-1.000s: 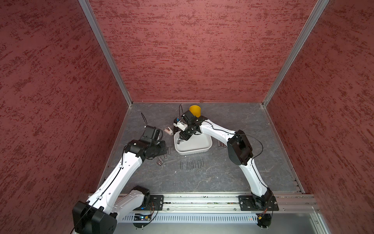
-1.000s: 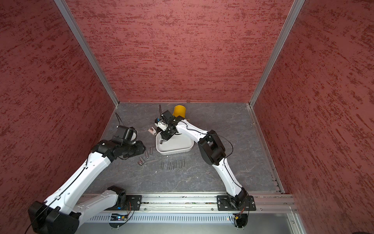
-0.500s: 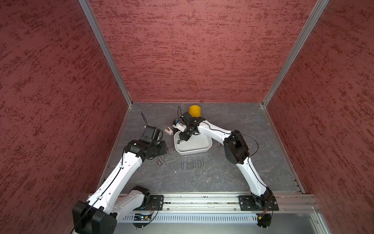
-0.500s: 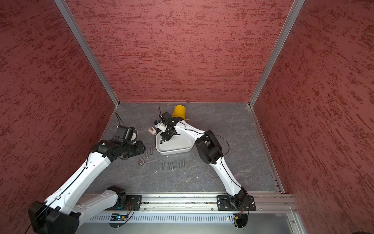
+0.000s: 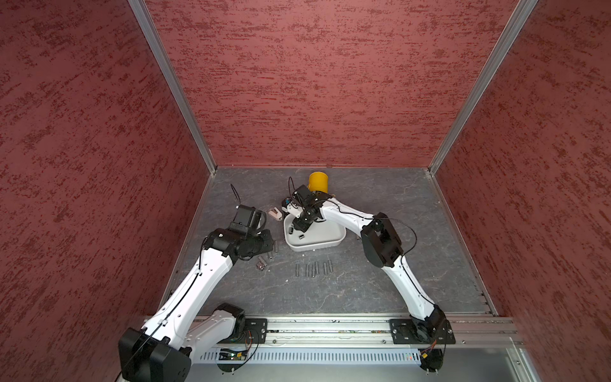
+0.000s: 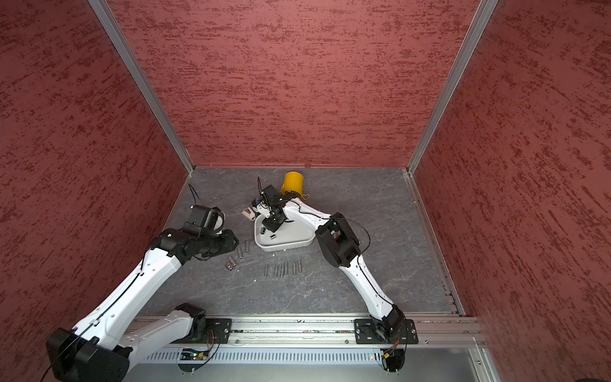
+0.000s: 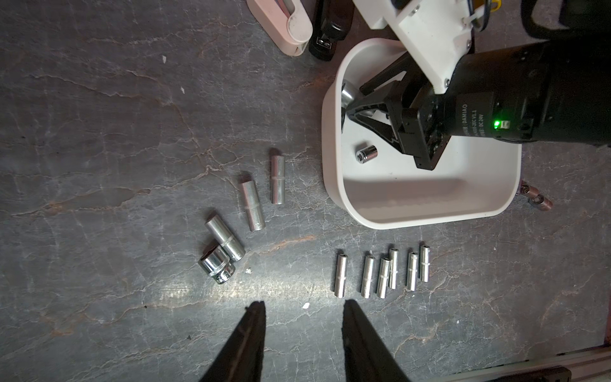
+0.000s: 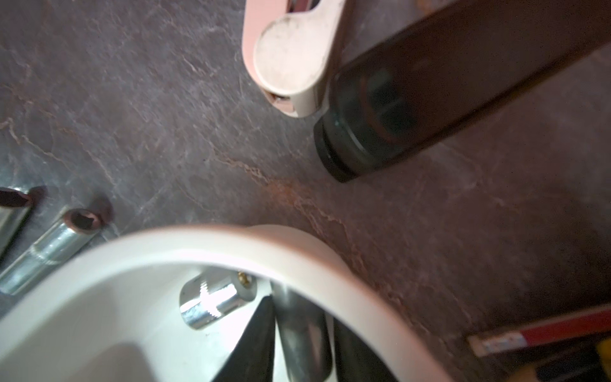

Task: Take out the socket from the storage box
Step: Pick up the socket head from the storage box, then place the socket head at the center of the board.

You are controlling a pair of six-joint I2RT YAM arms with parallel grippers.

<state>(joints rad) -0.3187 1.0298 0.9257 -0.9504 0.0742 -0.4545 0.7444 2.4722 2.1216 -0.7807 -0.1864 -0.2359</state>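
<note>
While left end effector [image 7: 304, 302] gapes, right end effector [image 8: 302, 314] clamps socket [image 8: 299, 344] (axis along fingers [image 8: 251, 350]).

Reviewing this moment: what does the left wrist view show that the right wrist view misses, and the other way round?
Only the left wrist view: the row of six slim sockets, the open left gripper, and the right gripper seen from outside, its tips inside the storage box. Only the right wrist view: a red-and-white strip beyond the box, and the fingers close on either side of the pinched socket. Both: the box rim, the short loose socket inside it, the pink object and the black object outside.
</note>
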